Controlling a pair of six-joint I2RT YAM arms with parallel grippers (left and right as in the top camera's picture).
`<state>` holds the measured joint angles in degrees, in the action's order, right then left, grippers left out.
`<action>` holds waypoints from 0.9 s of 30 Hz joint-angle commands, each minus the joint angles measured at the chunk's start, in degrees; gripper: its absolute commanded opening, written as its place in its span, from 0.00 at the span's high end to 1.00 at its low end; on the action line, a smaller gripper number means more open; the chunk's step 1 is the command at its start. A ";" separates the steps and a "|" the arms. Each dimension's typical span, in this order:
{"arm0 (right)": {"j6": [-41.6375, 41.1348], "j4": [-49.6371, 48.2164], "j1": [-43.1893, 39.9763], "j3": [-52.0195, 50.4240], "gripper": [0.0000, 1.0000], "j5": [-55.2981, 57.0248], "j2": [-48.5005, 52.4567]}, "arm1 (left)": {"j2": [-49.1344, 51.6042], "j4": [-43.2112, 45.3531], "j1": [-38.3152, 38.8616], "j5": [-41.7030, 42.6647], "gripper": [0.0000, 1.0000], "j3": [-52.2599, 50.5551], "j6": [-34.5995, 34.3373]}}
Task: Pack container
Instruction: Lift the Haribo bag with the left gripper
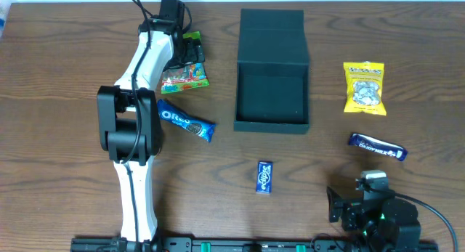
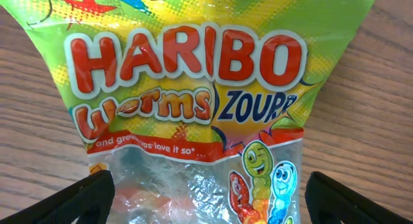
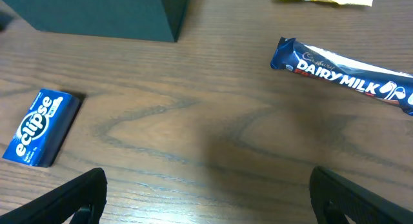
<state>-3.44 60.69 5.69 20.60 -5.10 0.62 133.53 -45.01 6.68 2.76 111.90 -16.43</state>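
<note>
The container (image 1: 270, 126) is set open at mid-table, lid folded back and interior empty, ready for packing. The left gripper (image 2: 206, 201) is spread wide either side of a Haribo bag (image 2: 193, 88), likely for a pick, with nothing grasped. The right gripper (image 3: 206, 198) is held released over bare wood-grain table (image 3: 193, 133). A pale strip is seen beyond the far edge.

1. A brown wood-grain table (image 1: 58, 78) carries everything.
2. The dark container (image 1: 272, 125) sits open near the middle, its lid folded back flat.
3. Left of the container lie a Haribo Worms bag (image 1: 184, 79) and a blue Oreo packet (image 1: 186, 120).
4. In front of the container lies a blue Eclipse pack (image 1: 265, 177).
5. Right of the container lie a yellow snack bag (image 1: 364, 87) and a Dairy Milk bar (image 1: 376, 147).
</note>
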 commanded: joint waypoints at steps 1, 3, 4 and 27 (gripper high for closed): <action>-0.59 0.39 -0.37 -0.28 0.01 0.35 -0.31 | 1.01 -0.22 0.70 -2.89 0.04 0.63 -0.85; -0.57 0.39 -0.37 -0.28 0.01 0.35 -0.31 | 1.16 -0.52 1.14 -4.94 0.04 0.63 -1.70; -0.57 0.39 -0.37 -0.28 0.01 0.35 -0.31 | 1.20 -0.61 1.44 -5.66 0.04 0.63 -1.64; -0.57 0.39 -0.37 -0.28 0.01 0.35 -0.31 | 5.22 -0.79 2.40 -6.34 0.04 0.61 -2.03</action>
<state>-3.44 60.69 5.69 20.60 -5.08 0.62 136.42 -45.45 9.23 -2.63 111.90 -17.82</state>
